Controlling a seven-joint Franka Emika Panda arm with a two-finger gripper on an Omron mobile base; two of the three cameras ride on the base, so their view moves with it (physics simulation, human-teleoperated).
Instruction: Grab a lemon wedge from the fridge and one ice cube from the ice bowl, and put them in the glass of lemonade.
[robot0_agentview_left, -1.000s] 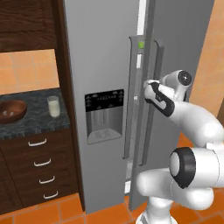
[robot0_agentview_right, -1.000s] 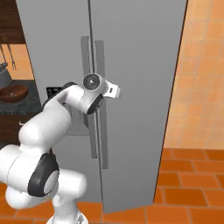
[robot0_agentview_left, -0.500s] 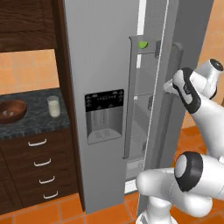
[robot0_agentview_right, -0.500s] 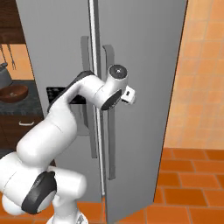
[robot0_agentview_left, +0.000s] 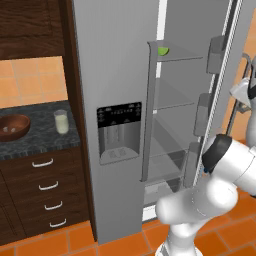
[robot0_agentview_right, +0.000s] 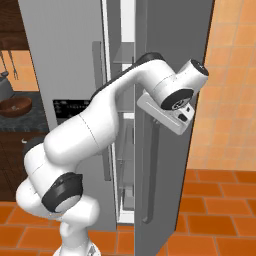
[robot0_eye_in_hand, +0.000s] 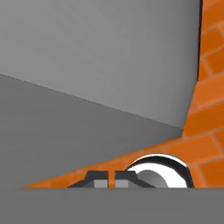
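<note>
Kitchen-wise, we see the fridge (robot0_agentview_left: 120, 75) door swung open, lemon wedge (robot0_agentview_left: 163, 51) on the top shelf, gripper (robot0_eye_in_hand: 111, 180) fingers pressed together.

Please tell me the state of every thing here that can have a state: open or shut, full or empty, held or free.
fridge: right door swung open, left door shut.
lemon wedge: free, on the top shelf inside.
gripper: shut, holding nothing.
glass of lemonade: upright on the counter, filled.
ice bowl: on the counter, ice cubes inside.

Orange tile floor (robot0_agentview_left: 75, 239) underfoot, orange tiled wall (robot0_agentview_right: 227, 90) to the side. Dark wooden cabinets (robot0_agentview_left: 30, 22) hang above a speckled dark tabletop (robot0_agentview_left: 40, 137), with drawers (robot0_agentview_left: 45, 187) below bearing pale curved handles.
</note>
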